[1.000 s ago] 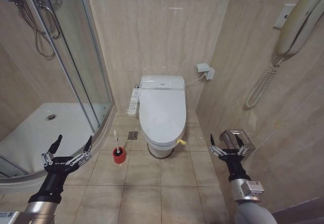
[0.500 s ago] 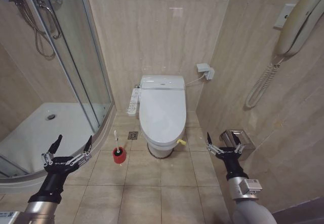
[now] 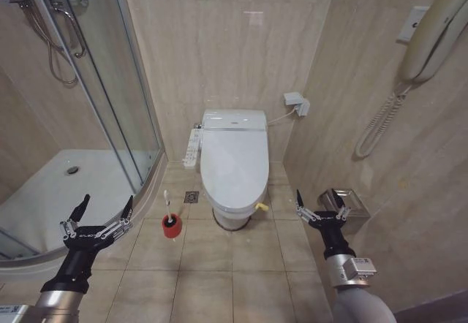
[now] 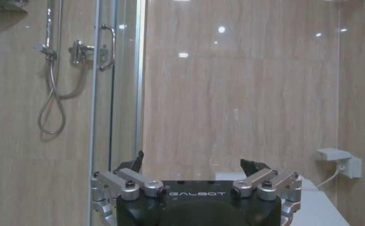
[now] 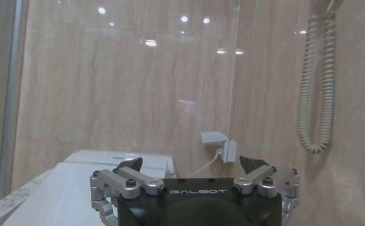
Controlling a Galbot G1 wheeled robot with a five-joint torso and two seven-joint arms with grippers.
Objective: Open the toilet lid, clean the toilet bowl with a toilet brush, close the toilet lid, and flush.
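Toilet lid (image 3: pixel 234 164) lies shut, ahead between both spread jaws.

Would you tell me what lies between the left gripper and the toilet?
In the head view, the red holder with the toilet brush.

- To my left stands a glass shower door (image 3: pixel 110 82), with a hose (image 3: pixel 62 52) on the wall behind it and a white shower tray (image 3: pixel 58 191) below;
- a beige wall phone (image 3: pixel 431 34) hangs to my right, its coiled cord (image 3: pixel 376 129) dangling;
- a white wall socket (image 3: pixel 297 102) sits near the corner;
- a small red holder cup (image 3: pixel 171 225) rests on the tiled floor (image 3: pixel 219 279);
- a metal paper holder (image 3: pixel 345 203) is fixed low on my right.
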